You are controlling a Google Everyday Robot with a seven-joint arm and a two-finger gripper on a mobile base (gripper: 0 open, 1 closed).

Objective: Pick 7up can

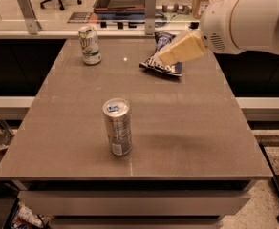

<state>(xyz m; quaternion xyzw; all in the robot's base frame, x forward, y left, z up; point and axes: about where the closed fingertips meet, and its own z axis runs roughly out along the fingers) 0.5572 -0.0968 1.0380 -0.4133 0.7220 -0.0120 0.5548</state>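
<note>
Pincer point(172, 55), its opening unclear, hangs over chip bag point(167, 69), apart from 7up can point(90, 44).

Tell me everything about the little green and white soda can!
The 7up can is short, with a white and pale green body, greenish lettering and a silver top. It looks like metal. It stands upright near the far left corner of the table, touching only its top. The gripper hangs far to its right, above the chip bag.

You're seeing the 7up can point(90, 45) standing far-left on the worktop point(192, 128), the slim can point(117, 127) sitting near-centre, the bag point(170, 69) lying at the back just right of centre, the pincer point(164, 57) hanging over it.
</note>
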